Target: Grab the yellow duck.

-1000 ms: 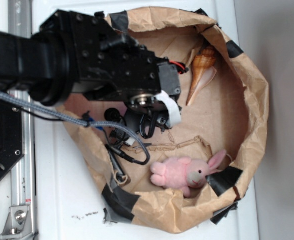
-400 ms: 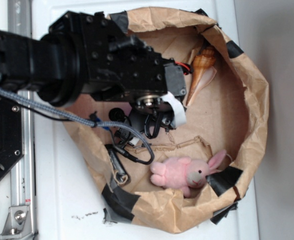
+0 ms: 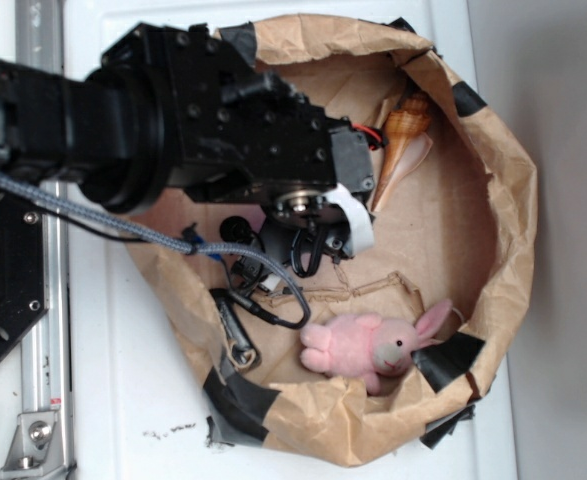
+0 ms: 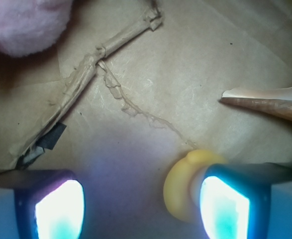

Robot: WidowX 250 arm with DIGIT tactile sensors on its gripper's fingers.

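The wrist view shows the yellow duck [image 4: 180, 191] as a rounded yellow shape on the brown paper floor. It lies beneath the tip of my right finger [image 4: 225, 206], which covers part of it. My gripper [image 4: 141, 204] is open, and the gap between the duck and the left finger [image 4: 56, 206] is wide and bare. In the exterior view the black arm and wrist hang over the middle of the paper nest, the gripper [image 3: 313, 245] points down beneath them, and the duck is hidden.
A pink plush bunny [image 3: 365, 345] lies at the nest's front, its edge showing top left [image 4: 26, 25] in the wrist view. An orange-tan spiral shell [image 3: 398, 150] [image 4: 270, 102] lies at the back. The crumpled taped paper wall [image 3: 513, 200] rings everything. Cables [image 3: 263, 290] hang below the arm.
The arm has shifted slightly to the right over the nest since a second ago, with hardly any motion in the last half second. The bunny and the shell have not moved.
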